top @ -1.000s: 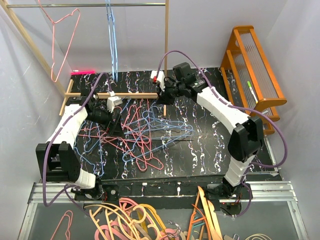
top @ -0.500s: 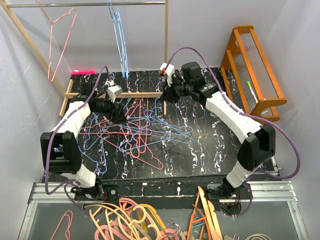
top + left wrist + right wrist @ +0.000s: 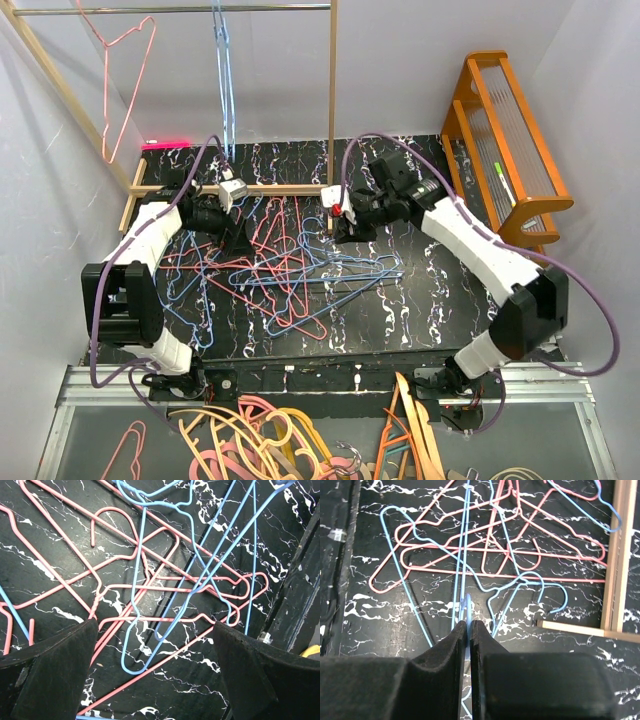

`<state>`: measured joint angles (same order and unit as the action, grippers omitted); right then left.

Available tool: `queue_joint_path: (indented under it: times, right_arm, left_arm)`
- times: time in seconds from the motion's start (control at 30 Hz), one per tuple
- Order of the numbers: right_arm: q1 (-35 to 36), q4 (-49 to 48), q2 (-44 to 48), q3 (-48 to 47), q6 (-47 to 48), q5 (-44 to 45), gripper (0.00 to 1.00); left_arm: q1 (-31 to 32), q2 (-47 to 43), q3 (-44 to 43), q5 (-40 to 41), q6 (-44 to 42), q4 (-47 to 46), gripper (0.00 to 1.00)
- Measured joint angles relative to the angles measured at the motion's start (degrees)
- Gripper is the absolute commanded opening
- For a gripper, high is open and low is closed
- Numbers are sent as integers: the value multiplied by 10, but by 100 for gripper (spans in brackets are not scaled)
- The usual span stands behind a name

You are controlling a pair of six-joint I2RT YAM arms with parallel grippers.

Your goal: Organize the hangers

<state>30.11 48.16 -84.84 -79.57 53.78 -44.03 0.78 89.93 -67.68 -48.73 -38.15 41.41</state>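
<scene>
The black marbled tabletop point(image 3: 440, 290) carries a tangled heap of pink-red and light blue hangers point(image 3: 290, 268) between the arms. The right gripper point(image 3: 469, 623) has its fingers pinched tight on one light blue hanger point(image 3: 465, 602). The left gripper point(image 3: 155, 626) holds its fingers spread wide just above the heap.

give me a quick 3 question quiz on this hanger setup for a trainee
1. True or false: the left gripper is shut on a pink hanger.
2. What does the right gripper pinch? A a pink hanger, B a light blue hanger, C nothing.
3. Fill in: on the rail, the leftmost hanger is coloured ____.

Key
1. False: it is open above the pile.
2. B.
3. Pink.
</scene>
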Motion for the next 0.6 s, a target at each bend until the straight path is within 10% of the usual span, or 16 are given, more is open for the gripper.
queue_joint_path:
  times: [0.6]
  right_arm:
    - [8,76,2,16,85,-50,8]
  left_arm:
    - [42,181,-97,25,-31,56,70]
